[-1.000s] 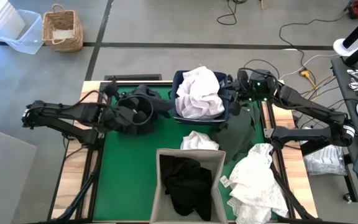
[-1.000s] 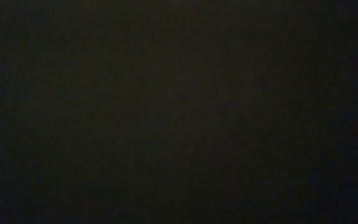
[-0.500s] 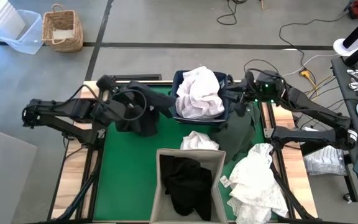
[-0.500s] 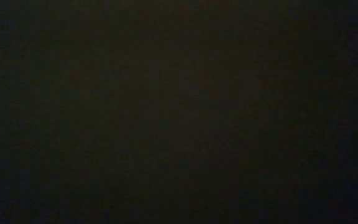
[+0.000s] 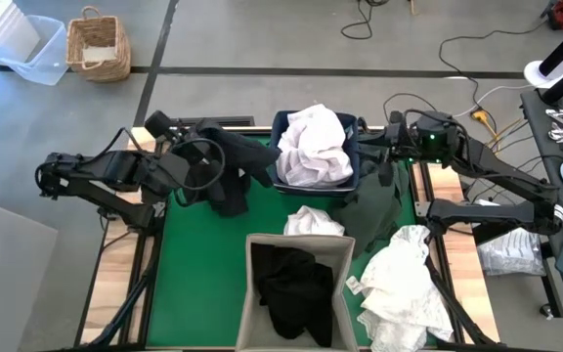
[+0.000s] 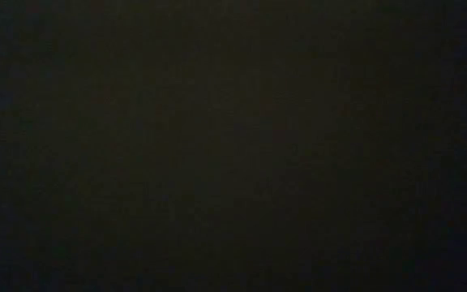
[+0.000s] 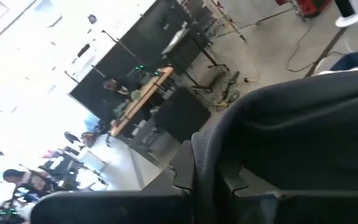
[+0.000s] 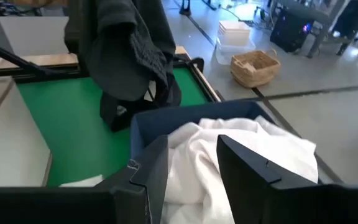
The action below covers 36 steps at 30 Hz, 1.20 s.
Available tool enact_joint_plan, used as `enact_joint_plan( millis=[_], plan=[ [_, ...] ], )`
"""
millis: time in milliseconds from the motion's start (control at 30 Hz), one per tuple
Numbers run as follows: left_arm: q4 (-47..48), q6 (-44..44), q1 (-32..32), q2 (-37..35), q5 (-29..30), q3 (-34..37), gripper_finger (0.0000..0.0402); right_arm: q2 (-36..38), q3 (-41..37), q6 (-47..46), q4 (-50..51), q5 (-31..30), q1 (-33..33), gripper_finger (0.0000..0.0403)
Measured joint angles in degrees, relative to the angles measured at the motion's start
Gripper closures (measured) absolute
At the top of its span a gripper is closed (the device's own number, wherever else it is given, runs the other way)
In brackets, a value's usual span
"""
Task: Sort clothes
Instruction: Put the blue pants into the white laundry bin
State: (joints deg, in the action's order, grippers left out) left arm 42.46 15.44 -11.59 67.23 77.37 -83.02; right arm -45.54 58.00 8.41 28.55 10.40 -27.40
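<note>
While lifting a charcoal garment [image 5: 225,176] clear of the green mat [image 5: 194,284], left gripper [image 5: 206,171] clamped on its bunched top, cloth hanging below, presumably bound for the beige bin [image 5: 296,293] of darks nearby. Farther across, right gripper [image 8: 192,163] poised with fingers spread just above white clothes [image 8: 229,149] heaped in the navy bin [image 5: 360,161], holding nothing. In front of it, more whites [image 5: 404,279] unsorted.

Wicker basket [image 5: 98,45] & clear plastic tub [image 5: 29,49] on floor beyond table; cables [image 5: 457,44] far right.
</note>
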Motion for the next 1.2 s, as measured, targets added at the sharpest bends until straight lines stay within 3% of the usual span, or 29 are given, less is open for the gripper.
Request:
enact_joint_plan(
  millis=[200,500,1000,1133,1200],
  plan=[
    [0.00,2.66,-2.78,2.84,1.20,-6.46,0.0401,0.01,2.04,1.92,0.06,-0.01,0.43,0.0285],
    [0.00,11.42,-6.98,9.41,7.75,-19.33,0.0401,0.00,2.33,4.23,0.34,-0.03,0.42,0.0289],
    [-0.24,26.26,-12.86,25.83,7.84,-51.87,0.0401,0.45,2.27,7.78,0.92,-0.05,0.39,0.0273],
    [-17.03,40.77,-13.99,25.41,8.63,-47.93,0.0401,0.92,2.27,7.72,0.75,-0.05,0.39,0.0274],
    [-19.97,43.06,-14.24,25.17,6.68,-47.62,0.0401,1.01,2.29,7.69,0.73,-0.05,0.39,0.0277]
  ],
)
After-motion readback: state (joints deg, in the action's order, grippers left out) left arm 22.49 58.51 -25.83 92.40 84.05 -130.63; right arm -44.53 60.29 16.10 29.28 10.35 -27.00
